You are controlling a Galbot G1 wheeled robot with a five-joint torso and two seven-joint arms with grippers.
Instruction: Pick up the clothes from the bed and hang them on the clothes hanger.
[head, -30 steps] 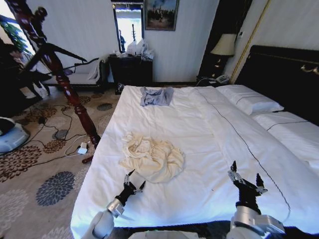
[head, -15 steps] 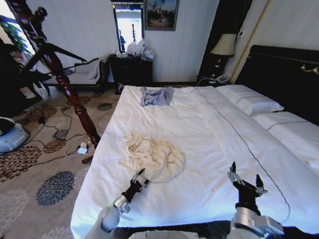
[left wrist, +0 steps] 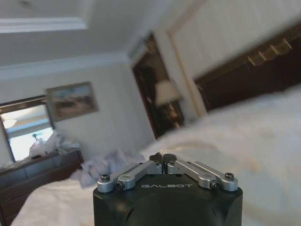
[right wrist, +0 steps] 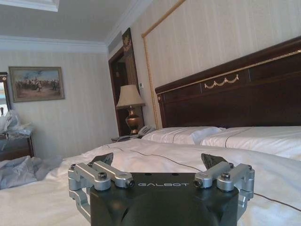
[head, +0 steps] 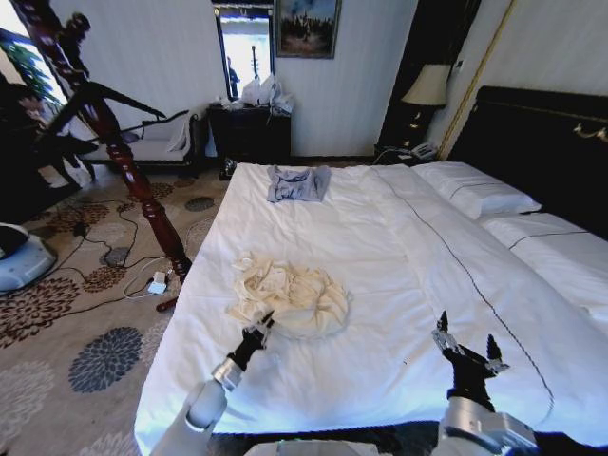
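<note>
Where the wrinkly cream clothes (head: 290, 299) bunch, left gripper (head: 258, 330) fingers together | right gripper (head: 467, 347) fingers apart | smooth white bed (head: 399, 275)

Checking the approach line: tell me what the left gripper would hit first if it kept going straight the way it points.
Most likely the clothes: the left gripper, fingers closed, sits at the crumpled pile's near edge on the bed, pointing into it. Whether it already touches is unclear.

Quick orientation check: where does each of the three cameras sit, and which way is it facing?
Head view: high on the robot, looking down the bed; left gripper at the cream clothes, right gripper open.
Left wrist view: low over the bed, facing the far wall; shut left gripper.
Right wrist view: low, facing the headboard; own open gripper.
Shared: lamp, painting.
</note>
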